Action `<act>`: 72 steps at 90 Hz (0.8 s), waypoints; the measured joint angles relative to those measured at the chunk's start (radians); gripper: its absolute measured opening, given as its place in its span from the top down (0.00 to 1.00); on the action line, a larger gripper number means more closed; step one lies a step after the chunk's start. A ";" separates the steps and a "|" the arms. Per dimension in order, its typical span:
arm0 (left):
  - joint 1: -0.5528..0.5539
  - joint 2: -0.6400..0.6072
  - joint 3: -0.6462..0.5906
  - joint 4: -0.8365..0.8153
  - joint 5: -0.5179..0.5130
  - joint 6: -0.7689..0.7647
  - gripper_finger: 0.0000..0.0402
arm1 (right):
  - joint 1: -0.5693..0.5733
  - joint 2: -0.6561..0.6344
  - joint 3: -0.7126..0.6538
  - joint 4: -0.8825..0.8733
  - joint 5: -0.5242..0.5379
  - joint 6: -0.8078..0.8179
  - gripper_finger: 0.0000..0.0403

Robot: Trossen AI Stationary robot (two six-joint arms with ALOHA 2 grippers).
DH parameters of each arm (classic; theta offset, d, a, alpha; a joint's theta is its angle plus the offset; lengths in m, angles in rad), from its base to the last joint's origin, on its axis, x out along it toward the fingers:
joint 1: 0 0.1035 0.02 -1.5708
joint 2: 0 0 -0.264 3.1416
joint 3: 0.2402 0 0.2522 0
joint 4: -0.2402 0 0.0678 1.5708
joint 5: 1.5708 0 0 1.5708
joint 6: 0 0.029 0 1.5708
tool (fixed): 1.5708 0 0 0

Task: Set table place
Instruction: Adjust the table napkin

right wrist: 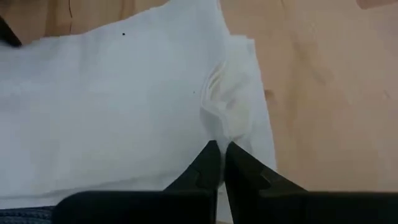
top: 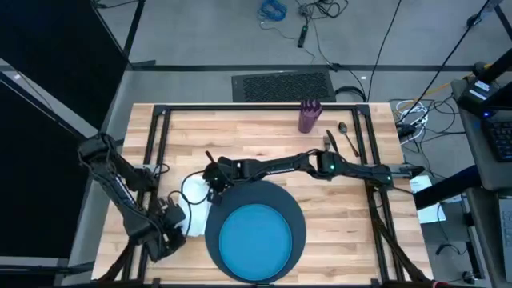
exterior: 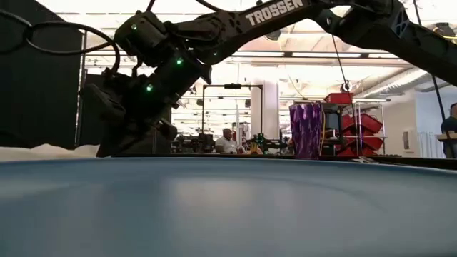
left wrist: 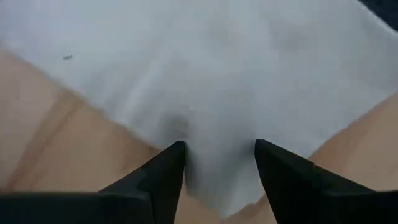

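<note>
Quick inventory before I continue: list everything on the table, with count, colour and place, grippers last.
table: one, light wood, black frame.
charger: one, dark grey, near edge, centre.
plate: one, bright blue, on the charger.
napkin: one, white, left of the charger.
cup: one, purple, far side, upright.
cutlery: silver pieces right of the cup; count unclear.
left gripper: open, over the napkin's edge.
right gripper: shut on a napkin fold.

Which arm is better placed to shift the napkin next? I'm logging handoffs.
Right, probably: the right gripper is shut on the napkin, pinching a fold, while the left gripper is open over its edge.
</note>
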 joint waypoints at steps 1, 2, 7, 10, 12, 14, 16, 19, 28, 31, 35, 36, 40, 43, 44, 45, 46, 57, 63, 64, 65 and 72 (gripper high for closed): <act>0.000 0.001 -0.005 0.008 0.000 -0.003 0.55 | 0.000 0.000 0.000 0.000 0.000 0.000 1.00; 0.000 0.002 -0.010 0.017 -0.001 -0.004 0.55 | 0.000 0.000 0.000 0.000 0.000 0.000 1.00; 0.000 0.008 -0.032 0.071 -0.002 -0.008 0.55 | 0.000 -0.001 0.000 0.000 0.000 0.000 1.00; 0.000 0.010 -0.042 0.098 -0.007 -0.009 0.55 | 0.000 -0.001 0.000 0.000 0.000 0.000 1.00; 0.000 0.008 -0.048 0.116 -0.008 -0.010 0.55 | 0.000 -0.001 0.000 0.000 0.000 0.001 1.00; 0.000 0.008 -0.052 0.130 -0.007 -0.010 0.55 | 0.000 -0.001 0.000 0.000 0.000 0.001 1.00; 0.000 0.008 -0.052 0.137 -0.007 -0.010 0.55 | 0.000 -0.001 0.000 0.001 0.000 0.001 1.00; -0.003 0.011 -0.050 0.144 -0.005 -0.011 0.55 | 0.000 -0.001 0.000 0.001 0.000 0.001 1.00; -0.005 0.013 -0.040 0.159 0.011 -0.013 0.55 | -0.003 -0.001 0.000 0.002 0.000 0.004 1.00; -0.005 0.013 -0.038 0.164 0.024 -0.015 0.55 | -0.004 -0.001 0.000 0.002 0.000 0.005 1.00; -0.006 0.013 -0.037 0.168 0.034 -0.019 0.55 | -0.006 -0.001 0.000 0.003 0.000 0.005 1.00; -0.007 0.013 -0.037 0.169 0.035 -0.019 0.55 | -0.007 -0.001 0.000 0.003 0.000 0.006 1.00; -0.010 0.013 -0.037 0.168 0.035 -0.021 0.55 | -0.011 -0.001 0.000 0.003 0.000 0.006 1.00; -0.012 0.013 -0.037 0.168 0.037 -0.026 0.55 | -0.014 -0.001 0.000 0.003 0.001 0.006 1.00; -0.013 0.013 -0.037 0.168 0.037 -0.027 0.55 | -0.015 -0.002 0.000 0.003 0.000 0.006 1.00; -0.013 0.013 -0.037 0.168 0.038 -0.029 0.55 | -0.016 -0.002 0.000 0.003 0.000 0.006 1.00; -0.013 0.013 -0.037 0.168 0.038 -0.029 0.55 | -0.017 -0.002 0.000 0.002 0.000 0.006 1.00; -0.013 0.013 -0.037 0.168 0.044 -0.032 0.55 | -0.022 -0.010 0.000 -0.051 -0.006 -0.023 0.98; -0.013 0.013 -0.037 0.167 0.046 -0.032 0.55 | -0.028 -0.016 0.000 -0.073 -0.005 -0.050 0.94; -0.013 0.013 -0.037 0.167 0.047 -0.032 0.55 | -0.029 -0.019 0.000 -0.080 -0.004 -0.054 0.93; -0.013 0.013 -0.037 0.167 0.047 -0.032 0.55 | -0.031 -0.021 0.000 -0.087 -0.004 -0.057 0.92; -0.014 0.013 -0.037 0.168 0.053 -0.032 0.55 | -0.039 -0.034 0.000 -0.091 0.008 -0.071 0.85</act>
